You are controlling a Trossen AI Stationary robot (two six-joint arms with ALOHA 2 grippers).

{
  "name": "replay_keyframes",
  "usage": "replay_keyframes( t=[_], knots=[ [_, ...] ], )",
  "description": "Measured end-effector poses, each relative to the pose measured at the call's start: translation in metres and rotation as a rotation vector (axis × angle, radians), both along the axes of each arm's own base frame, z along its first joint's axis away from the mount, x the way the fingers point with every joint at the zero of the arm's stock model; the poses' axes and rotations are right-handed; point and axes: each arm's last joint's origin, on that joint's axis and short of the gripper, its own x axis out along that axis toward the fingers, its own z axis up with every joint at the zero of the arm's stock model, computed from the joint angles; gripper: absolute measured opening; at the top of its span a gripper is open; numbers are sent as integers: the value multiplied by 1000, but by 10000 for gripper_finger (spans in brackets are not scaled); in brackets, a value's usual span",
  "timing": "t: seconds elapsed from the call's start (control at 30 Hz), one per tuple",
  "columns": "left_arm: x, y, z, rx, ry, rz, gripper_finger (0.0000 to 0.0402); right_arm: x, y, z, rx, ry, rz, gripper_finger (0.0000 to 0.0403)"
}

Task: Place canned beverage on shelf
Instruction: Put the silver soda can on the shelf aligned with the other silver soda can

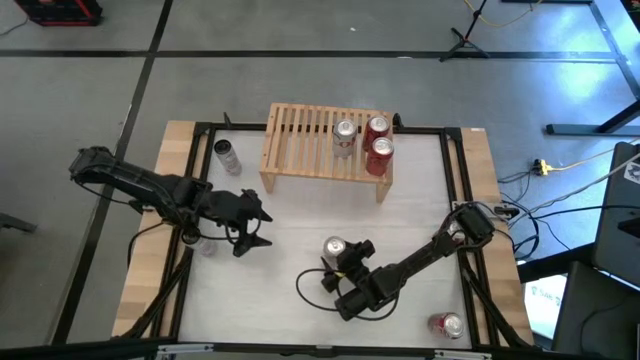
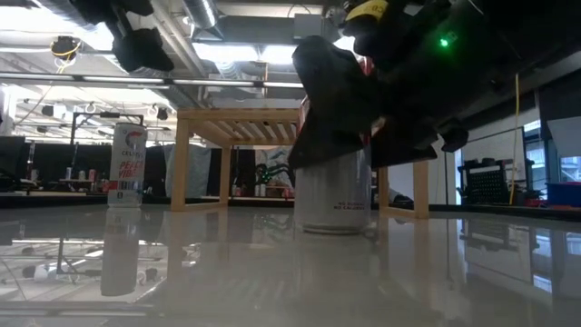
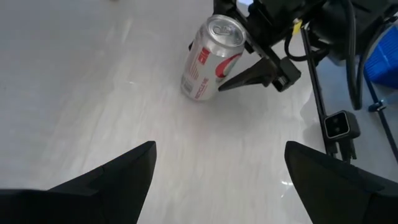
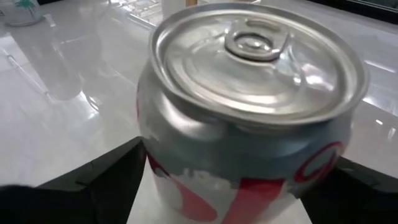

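A silver and red can (image 1: 335,247) stands upright on the white table; it also shows in the low view (image 2: 333,195), the left wrist view (image 3: 208,59) and the right wrist view (image 4: 249,118). My right gripper (image 1: 345,258) is open around it. My left gripper (image 1: 252,228) is open and empty, left of the can, its fingers (image 3: 124,168) above bare table. The light-wood shelf (image 1: 300,150) stands at the far side on its two side legs and bears three cans (image 1: 377,128). My right gripper has the silver can's side wall (image 4: 152,155) between its two open fingers, one on each side, below the rim. The fingers (image 3: 249,74) come slanting down from the table's near right. The can stands upright with its base on the table (image 2: 333,227).
A slim can (image 1: 228,155) stands left of the shelf, also in the low view (image 2: 127,163). A silver and red can (image 1: 447,325) stands near the table's near right corner. Black frame rails (image 1: 455,170) run along the table's sides. Bare table lies between the shelf and the grippers.
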Motion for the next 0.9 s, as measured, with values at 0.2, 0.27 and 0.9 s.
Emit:
replay_keyframes(
  t=[0.2, 0.27, 0.9],
  knots=[
    [0, -1, 5, -30, -9, -40, 348, 0, 1, 0, -3, 0, 3, 287],
    [1, -2, 13, -39, -27, -105, 348, 1, 1, 2, 0, 0, 4, 273],
    [-99, 30, 110, 65, -186, -113, 348, 59, -43, 156, -13, -26, -145, 273]
  ],
)
